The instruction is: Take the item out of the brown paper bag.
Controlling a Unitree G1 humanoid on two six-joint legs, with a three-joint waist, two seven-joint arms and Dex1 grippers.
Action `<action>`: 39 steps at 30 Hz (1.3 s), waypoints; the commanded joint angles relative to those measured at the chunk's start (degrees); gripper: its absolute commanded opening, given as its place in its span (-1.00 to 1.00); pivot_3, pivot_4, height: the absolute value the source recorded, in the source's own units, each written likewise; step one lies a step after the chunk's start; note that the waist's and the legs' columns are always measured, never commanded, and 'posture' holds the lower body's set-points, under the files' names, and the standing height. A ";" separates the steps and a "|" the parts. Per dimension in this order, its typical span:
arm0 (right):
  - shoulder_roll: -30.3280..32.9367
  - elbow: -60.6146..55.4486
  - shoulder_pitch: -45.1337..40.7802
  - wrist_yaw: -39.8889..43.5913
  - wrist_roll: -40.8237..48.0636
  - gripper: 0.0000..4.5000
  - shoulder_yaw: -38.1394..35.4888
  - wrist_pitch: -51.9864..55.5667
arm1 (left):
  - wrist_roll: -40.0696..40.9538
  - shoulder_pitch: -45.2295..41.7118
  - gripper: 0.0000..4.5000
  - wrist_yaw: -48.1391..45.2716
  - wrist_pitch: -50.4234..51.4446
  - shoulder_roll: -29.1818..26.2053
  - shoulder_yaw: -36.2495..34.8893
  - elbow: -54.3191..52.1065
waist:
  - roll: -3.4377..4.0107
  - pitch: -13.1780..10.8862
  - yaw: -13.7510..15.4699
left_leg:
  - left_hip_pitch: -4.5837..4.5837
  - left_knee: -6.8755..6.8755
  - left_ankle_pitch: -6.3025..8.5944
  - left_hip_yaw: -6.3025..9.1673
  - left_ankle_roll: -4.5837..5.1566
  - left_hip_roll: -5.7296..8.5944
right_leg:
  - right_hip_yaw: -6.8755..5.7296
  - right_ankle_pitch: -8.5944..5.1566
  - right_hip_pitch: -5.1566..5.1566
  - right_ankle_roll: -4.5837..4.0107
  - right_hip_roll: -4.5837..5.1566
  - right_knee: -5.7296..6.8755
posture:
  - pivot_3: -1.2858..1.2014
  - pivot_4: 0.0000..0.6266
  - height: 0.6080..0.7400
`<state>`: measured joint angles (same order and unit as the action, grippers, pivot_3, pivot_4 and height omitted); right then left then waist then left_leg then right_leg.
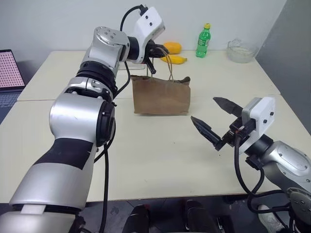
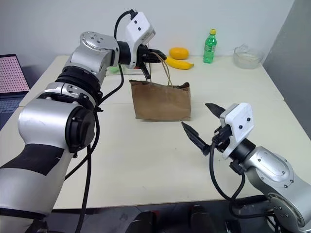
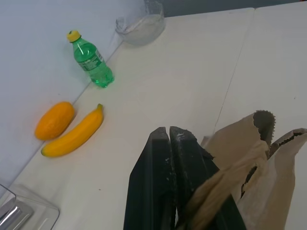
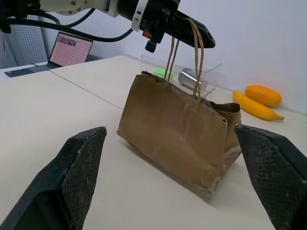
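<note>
The brown paper bag (image 1: 161, 95) stands on the white table (image 1: 160, 155), its top edge crumpled and partly open. My left gripper (image 1: 160, 50) hangs just above the bag's middle, shut on the beige string handles (image 4: 196, 57), which run taut down to the bag. My right gripper (image 1: 204, 109) hovers above the table to the front right of the bag, open, with nothing between its fingers and pointing toward the bag. The item is hidden inside the bag.
Along the table's back edge are a green soda bottle (image 1: 204, 41), a banana (image 1: 175, 59), an orange fruit (image 1: 172, 47) and a glass bowl (image 1: 241, 50). A clear container with a can (image 4: 189, 76) sits behind the bag. A laptop (image 1: 8, 70) is at far left.
</note>
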<state>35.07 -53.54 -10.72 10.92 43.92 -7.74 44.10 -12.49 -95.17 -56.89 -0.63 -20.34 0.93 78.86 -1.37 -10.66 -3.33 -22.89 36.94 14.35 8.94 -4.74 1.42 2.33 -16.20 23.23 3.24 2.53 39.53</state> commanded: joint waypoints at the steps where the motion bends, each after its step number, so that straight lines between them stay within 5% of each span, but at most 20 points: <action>1: -0.14 -0.70 -0.80 0.31 -0.56 1.00 -0.43 -1.54 | -0.90 -1.01 -0.97 0.43 -1.60 -0.33 0.93 -1.52 | 0.00 0.00 0.00 | 0.00 0.00 0.00 0.00 0.00 0.00 | 0.00 0.00 0.00 0.00 0.00 0.00 | 0.03 -0.52 1.00; 5: -0.14 -0.63 -0.61 0.69 -0.72 1.00 -0.40 -1.56 | -2.81 -0.06 -0.59 0.37 -1.48 -0.70 3.03 -1.37 | 0.00 0.00 0.00 | 0.01 0.00 0.00 0.00 0.00 0.00 | 0.00 0.00 0.00 0.00 0.00 0.01 | 0.03 -0.52 1.00; 17: -0.07 -0.40 -0.10 2.27 -1.24 1.00 0.05 -1.49 | -2.22 0.30 0.99 -7.54 -1.47 -3.15 3.50 -1.87 | 0.00 0.00 -0.04 | 0.02 0.01 0.00 -0.01 0.00 0.00 | 0.01 0.00 0.00 0.00 0.00 0.04 | 0.03 -0.52 1.00; 34: 0.38 3.35 -3.10 5.39 -7.57 1.00 4.06 -3.19 | 5.98 10.04 0.99 -17.55 -3.99 -12.55 -1.71 -9.36 | 0.00 0.00 -0.80 | 0.10 0.02 0.00 -0.03 0.00 -0.04 | 0.04 0.00 0.02 0.00 -0.02 0.18 | 0.03 -0.52 1.00; 39: -0.71 7.69 -6.91 7.18 -10.31 1.00 6.80 -4.67 | 16.97 26.61 0.99 -15.48 8.24 -12.96 -8.54 -34.96 | 0.02 0.02 -1.29 | 0.11 0.05 -0.01 -0.02 -0.01 -0.06 | 0.07 0.00 0.01 -0.01 0.00 0.24 | 0.03 -0.52 1.00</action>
<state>34.75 -45.79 -16.01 17.50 34.44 -0.64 40.91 0.06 -71.16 -73.85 3.04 -33.27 -5.10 53.93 -1.35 -10.64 -4.63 -22.81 37.01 14.34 8.99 -4.75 1.35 2.35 -16.20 23.25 3.23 2.53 39.80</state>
